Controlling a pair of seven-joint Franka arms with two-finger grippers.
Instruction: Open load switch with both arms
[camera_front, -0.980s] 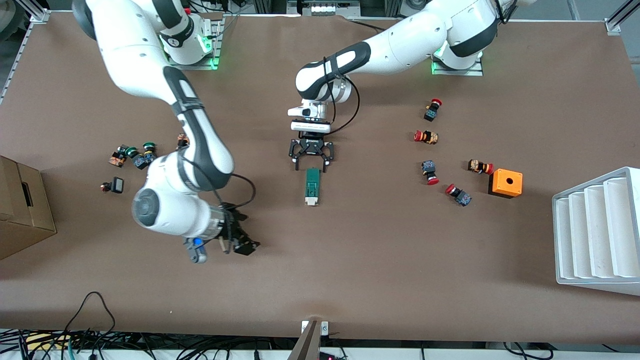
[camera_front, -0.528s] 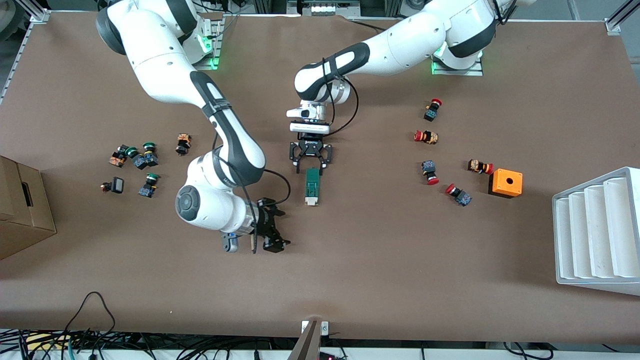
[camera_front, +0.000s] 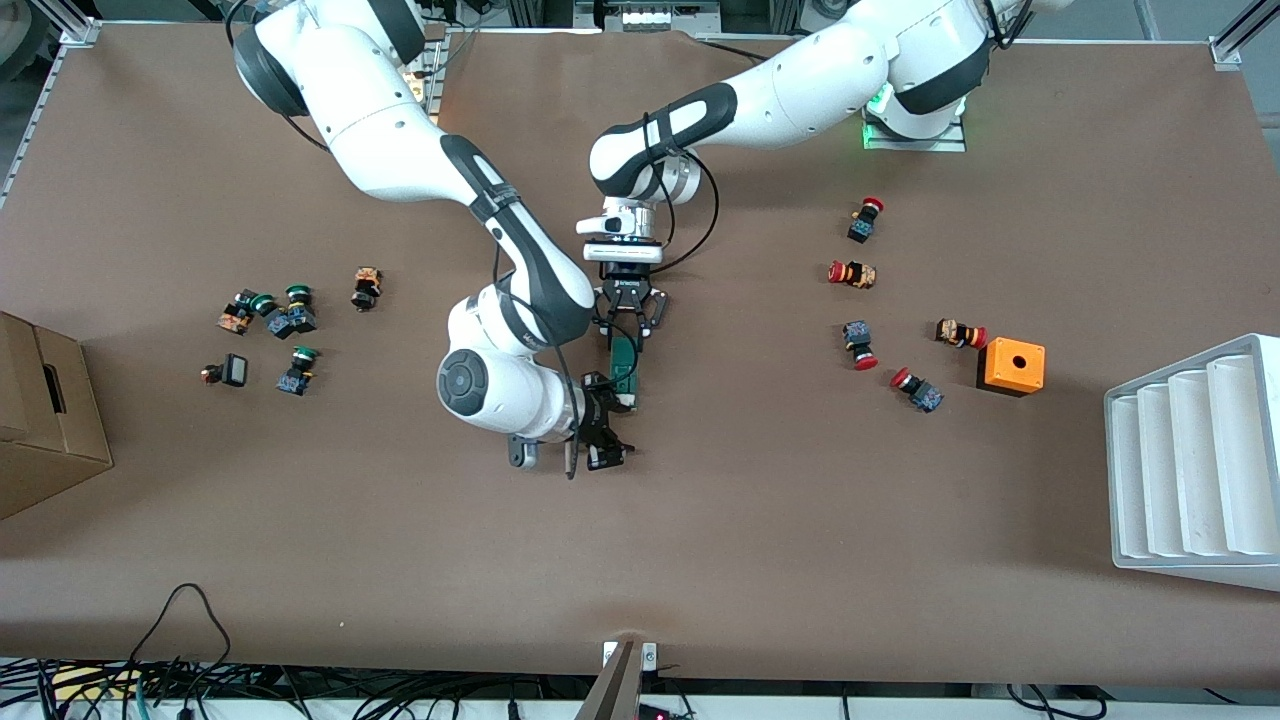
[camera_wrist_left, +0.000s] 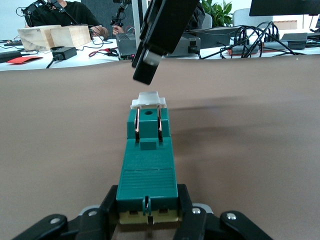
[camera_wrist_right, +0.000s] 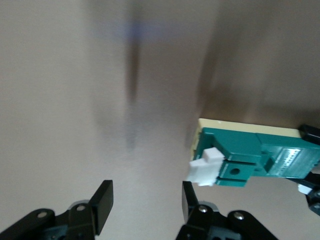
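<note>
Load switch (camera_front: 624, 372) lies mid worktop (camera_front: 800, 500) | left claw (camera_wrist_left: 148, 212) squeezes its end away from the white piece (camera_wrist_left: 148, 100) | right claw (camera_wrist_right: 146, 202) hangs apart by the white piece, gripping nothing | we think: holding done, white piece not yet gripped, switch not opened yet

The load switch (camera_front: 624, 368) is hemmed in at both ends: one is clamped by the left pincer (camera_front: 627, 328), the other crowded by the right pincer (camera_front: 603, 428). Bare bench (camera_front: 780, 480) is left alongside.
</note>
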